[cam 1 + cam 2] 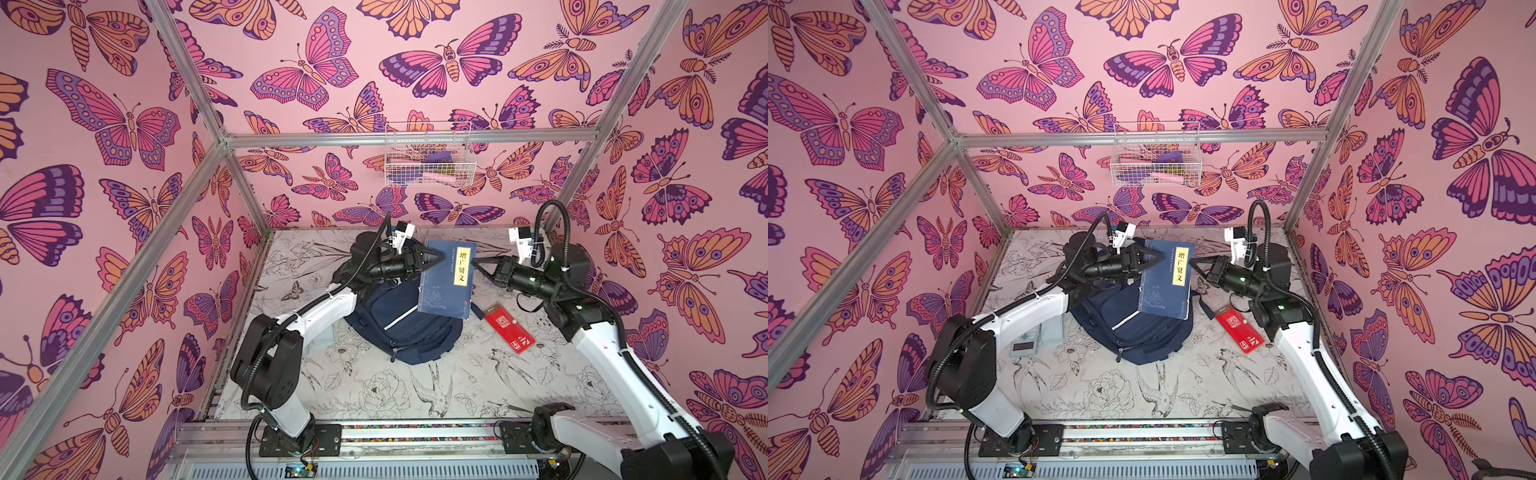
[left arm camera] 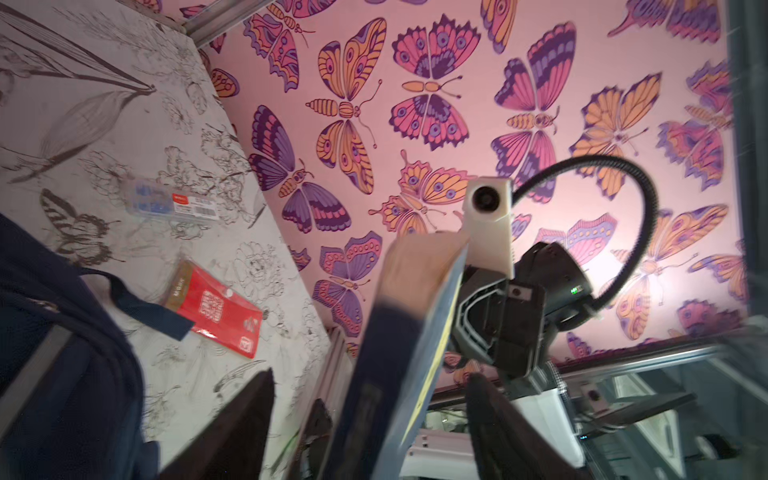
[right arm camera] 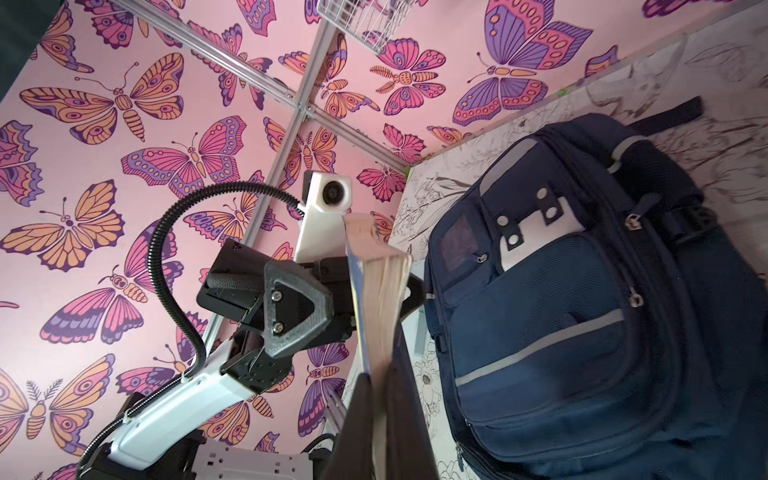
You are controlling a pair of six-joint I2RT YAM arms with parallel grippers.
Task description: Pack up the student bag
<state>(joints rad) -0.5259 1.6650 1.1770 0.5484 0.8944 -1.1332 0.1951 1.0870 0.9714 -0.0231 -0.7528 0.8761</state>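
Pink butterfly walls (image 1: 374, 83) box a flower-sketched tabletop (image 1: 415, 395) — right jaws pinch the blue book (image 1: 444, 286), left jaws spread around it.

book (image 1: 446, 282) over student bag (image 1: 399, 332), packet (image 1: 509, 328) to its right

Bright, even light with soft shadows; top views bow at edges, left wrist view blurred.

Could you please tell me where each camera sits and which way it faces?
Top views: high above the arm bases, looking down at the student bag; both arms show.
Left wrist: on the left arm, facing the right gripper past its own fingers.
Right wrist: on the right arm, facing the left gripper and the student bag.
Shared: all show the blue book.
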